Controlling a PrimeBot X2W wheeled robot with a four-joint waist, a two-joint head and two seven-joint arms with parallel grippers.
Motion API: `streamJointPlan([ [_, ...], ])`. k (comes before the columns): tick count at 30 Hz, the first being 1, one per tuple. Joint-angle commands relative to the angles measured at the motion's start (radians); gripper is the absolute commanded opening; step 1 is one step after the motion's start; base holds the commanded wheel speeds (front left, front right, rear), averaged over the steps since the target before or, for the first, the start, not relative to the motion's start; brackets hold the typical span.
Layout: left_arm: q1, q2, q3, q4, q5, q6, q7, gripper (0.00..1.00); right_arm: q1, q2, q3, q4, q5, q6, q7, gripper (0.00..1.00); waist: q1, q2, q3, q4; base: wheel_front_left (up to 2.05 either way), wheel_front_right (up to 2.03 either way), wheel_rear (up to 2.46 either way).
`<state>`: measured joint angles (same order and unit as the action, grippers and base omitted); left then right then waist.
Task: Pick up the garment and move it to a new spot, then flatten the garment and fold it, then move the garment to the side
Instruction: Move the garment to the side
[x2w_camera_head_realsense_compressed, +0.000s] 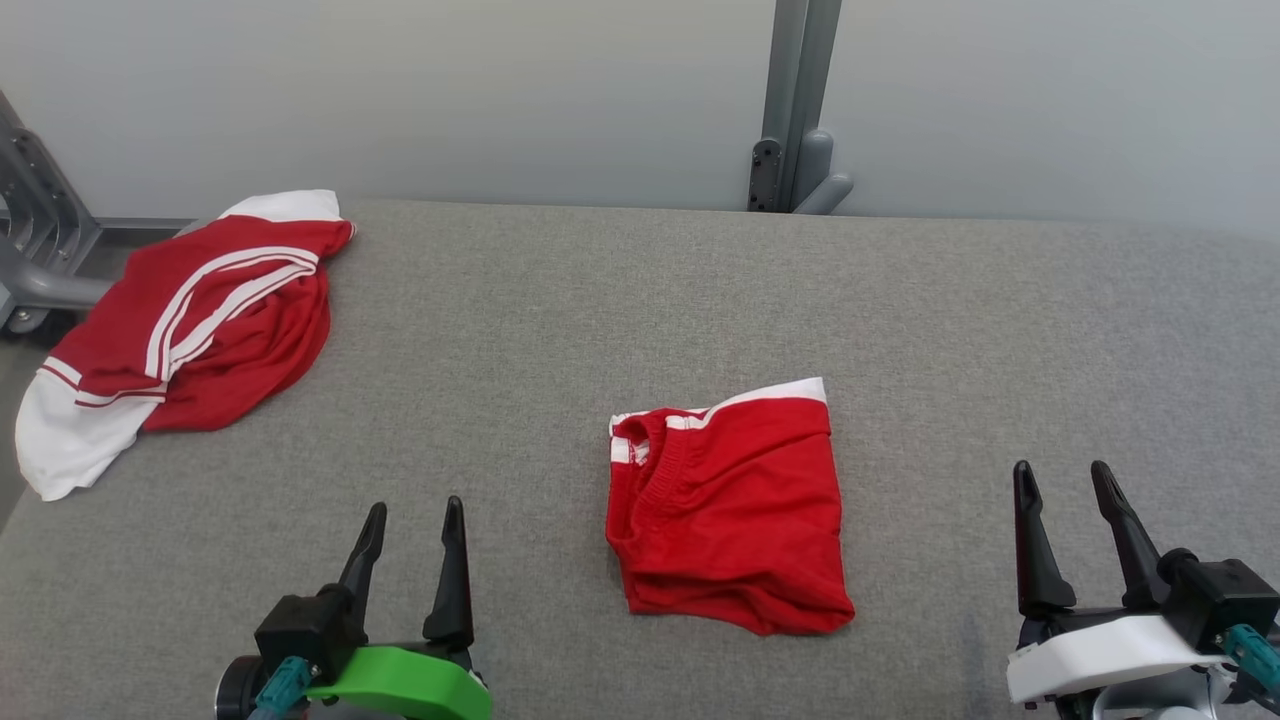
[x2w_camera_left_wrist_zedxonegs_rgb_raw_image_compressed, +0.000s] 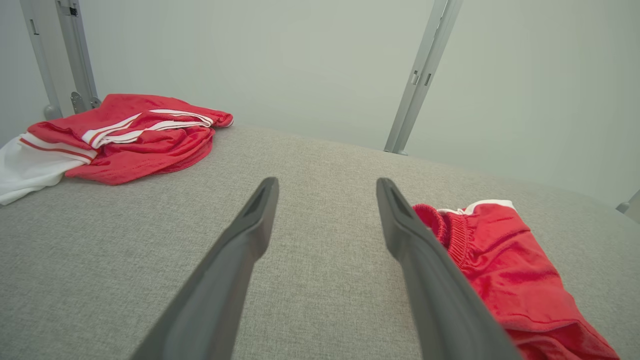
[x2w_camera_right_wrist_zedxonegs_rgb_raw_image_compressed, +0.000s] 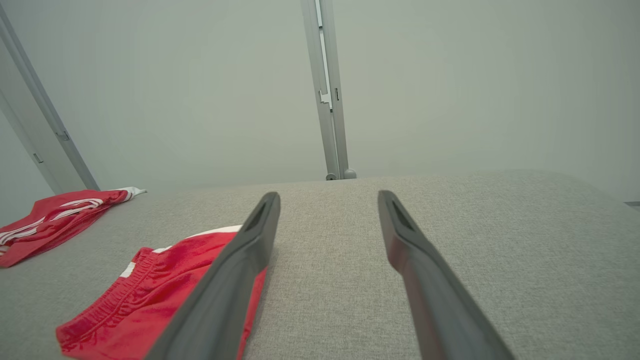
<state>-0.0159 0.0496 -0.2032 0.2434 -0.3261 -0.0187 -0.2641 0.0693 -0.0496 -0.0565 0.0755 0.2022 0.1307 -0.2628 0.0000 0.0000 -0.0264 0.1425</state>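
Note:
A red garment (x2w_camera_head_realsense_compressed: 735, 510) with white trim lies folded into a compact rectangle on the grey fabric table (x2w_camera_head_realsense_compressed: 560, 330), near the middle and toward the front. My left gripper (x2w_camera_head_realsense_compressed: 415, 505) hovers open at the lower left, a hand's width left of the garment, with nothing between its fingers. My right gripper (x2w_camera_head_realsense_compressed: 1061, 468) stands open at the lower right, clear of the cloth. In the left wrist view the gripper (x2w_camera_left_wrist_zedxonegs_rgb_raw_image_compressed: 326, 182) frames bare table, with the garment (x2w_camera_left_wrist_zedxonegs_rgb_raw_image_compressed: 505, 265) to the right. In the right wrist view the gripper (x2w_camera_right_wrist_zedxonegs_rgb_raw_image_compressed: 328, 195) is open and the garment (x2w_camera_right_wrist_zedxonegs_rgb_raw_image_compressed: 150, 300) lies at the lower left.
A second red and white garment (x2w_camera_head_realsense_compressed: 200, 320) lies crumpled at the table's far left corner, also seen as a heap (x2w_camera_left_wrist_zedxonegs_rgb_raw_image_compressed: 135, 140) and a strip (x2w_camera_right_wrist_zedxonegs_rgb_raw_image_compressed: 55, 220). A grey metal post (x2w_camera_head_realsense_compressed: 795, 110) stands behind the table, and a metal frame (x2w_camera_head_realsense_compressed: 35, 230) at the left.

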Motion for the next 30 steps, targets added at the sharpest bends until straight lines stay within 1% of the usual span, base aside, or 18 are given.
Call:
streamJointPlan([
  [1,-0.011,0.002,0.004,0.002,0.002,-0.002,0.000,1.00,-0.003,-0.002,0.001,0.004,0.005,0.000,-0.003,1.00,0.0000,0.0000,0.000,-0.002,0.00,0.00,0.00],
  [10,-0.028,0.002,0.012,0.006,0.017,-0.004,0.000,1.00,0.001,-0.002,-0.002,0.015,0.010,0.000,-0.003,1.00,0.0000,0.0000,0.001,0.000,0.00,0.00,0.00],
  [15,-0.046,0.002,0.005,0.011,0.030,-0.005,0.000,1.00,-0.026,-0.002,0.014,0.079,-0.006,0.000,-0.003,1.00,0.0000,0.0000,0.008,0.012,0.00,0.00,0.00],
  [18,-0.052,0.002,-0.006,0.009,0.030,-0.001,0.000,1.00,-0.051,-0.001,0.030,0.114,-0.004,0.000,0.018,1.00,0.0000,0.0000,0.014,0.018,0.00,0.00,0.00],
  [21,-0.062,0.002,-0.022,0.000,0.020,0.006,0.000,1.00,-0.092,-0.002,0.060,0.159,0.000,0.000,0.076,1.00,0.0000,0.0000,0.028,0.029,0.00,0.00,0.00],
  [22,-0.065,0.002,-0.026,-0.003,0.017,0.010,0.000,1.00,-0.109,-0.002,0.069,0.172,0.017,0.000,0.103,1.00,0.0000,0.0000,0.035,0.034,0.00,0.00,0.00],
  [25,-0.077,0.002,-0.038,-0.012,0.013,0.018,0.000,1.00,-0.161,-0.006,0.097,0.205,0.019,0.000,0.195,1.00,0.0000,0.0000,0.061,0.050,0.00,0.00,0.00],
  [30,-0.100,0.002,-0.054,-0.017,0.026,0.025,0.000,1.00,-0.243,-0.049,0.133,0.254,0.095,0.000,0.329,1.00,0.0000,0.0000,0.103,0.084,0.00,0.00,0.00],
])
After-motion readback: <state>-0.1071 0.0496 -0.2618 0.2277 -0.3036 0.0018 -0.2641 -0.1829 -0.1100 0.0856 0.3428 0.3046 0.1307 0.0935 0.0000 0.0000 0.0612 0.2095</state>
